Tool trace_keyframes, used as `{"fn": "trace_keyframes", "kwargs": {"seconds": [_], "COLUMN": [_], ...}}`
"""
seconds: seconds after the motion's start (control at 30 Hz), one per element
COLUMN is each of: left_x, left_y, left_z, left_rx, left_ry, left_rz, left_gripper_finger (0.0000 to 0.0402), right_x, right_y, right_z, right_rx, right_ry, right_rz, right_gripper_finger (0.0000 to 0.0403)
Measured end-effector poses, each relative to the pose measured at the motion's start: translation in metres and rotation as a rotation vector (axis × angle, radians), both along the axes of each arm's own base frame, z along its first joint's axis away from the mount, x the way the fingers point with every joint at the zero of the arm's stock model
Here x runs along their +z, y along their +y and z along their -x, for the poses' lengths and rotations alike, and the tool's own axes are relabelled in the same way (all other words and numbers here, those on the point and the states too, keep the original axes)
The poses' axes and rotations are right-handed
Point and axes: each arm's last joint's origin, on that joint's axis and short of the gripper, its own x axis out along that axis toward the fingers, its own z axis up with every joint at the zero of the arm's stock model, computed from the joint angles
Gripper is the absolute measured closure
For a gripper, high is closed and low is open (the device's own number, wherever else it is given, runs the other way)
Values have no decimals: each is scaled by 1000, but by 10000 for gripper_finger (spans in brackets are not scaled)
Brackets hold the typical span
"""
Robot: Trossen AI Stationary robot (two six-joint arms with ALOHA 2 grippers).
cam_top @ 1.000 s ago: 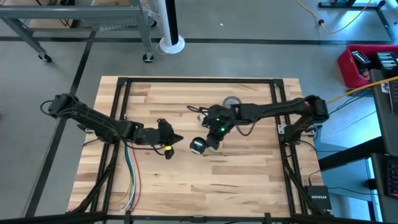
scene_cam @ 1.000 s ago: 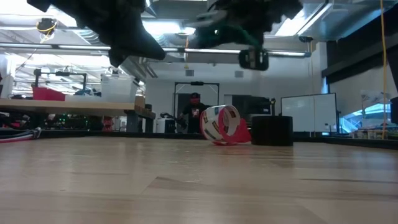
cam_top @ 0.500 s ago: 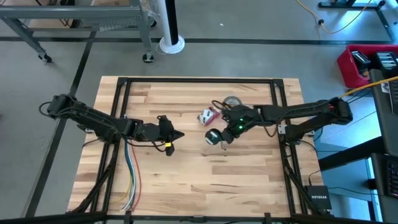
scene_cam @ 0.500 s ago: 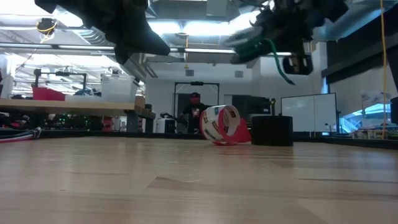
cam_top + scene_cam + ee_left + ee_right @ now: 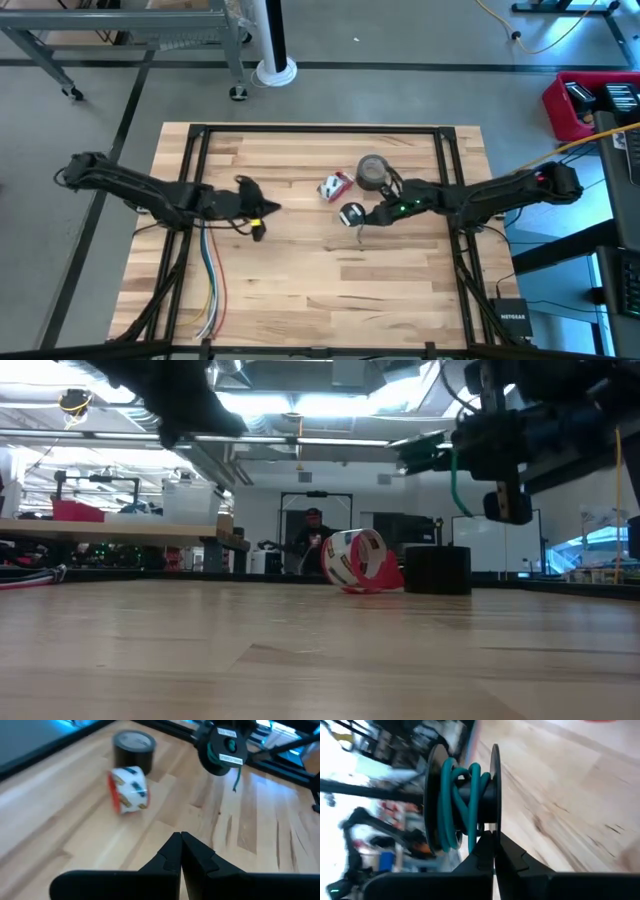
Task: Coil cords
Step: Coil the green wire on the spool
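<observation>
The cord is thin and green, wound on a small black round spool (image 5: 465,800) between two black discs. My right gripper (image 5: 366,216) is shut on it right of the table's middle, in front of the grey tape roll (image 5: 372,170). The spool (image 5: 351,214) also shows in the left wrist view (image 5: 222,751), with a short green tail (image 5: 235,780) hanging from it, and the tail shows in the low view (image 5: 455,480). My left gripper (image 5: 264,208) is shut and empty, left of the middle and above the table. My right gripper pinches the spool between its two fingers at the rim of one black disc (image 5: 494,822). The fingers come roughly level from the table's right side. The spool is lifted clear of the table, its discs roughly flat, and the loose cord end hangs slack below it.
A red-and-white tape dispenser (image 5: 333,187) lies beside the grey tape roll at the far middle. Long green, yellow, red and white wires (image 5: 210,285) run along the table's left side toward its near edge. Bare wood lies in the near half.
My right gripper has carried the spool toward the table's right and far side, close to the tape roll, and somewhat lower. My left gripper has moved slightly up and toward the table's far side, staying shut.
</observation>
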Motion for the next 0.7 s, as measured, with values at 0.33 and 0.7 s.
{"fn": "trace_keyframes", "kwargs": {"seconds": [0.33,0.7], "left_x": [40,12], "left_y": [19,20], "left_z": [79,124], "left_rx": [75,59], "left_ry": [-85,-264], "left_rz": [-9,73], "left_gripper_finger": [401,401], "right_x": [-7,-7], "right_y": [-3,-4], "right_z": [8,7], "right_rx": [-100,-100], "right_ry": [-181,-197], "right_rz": [95,173], "right_gripper_finger": [402,402]}}
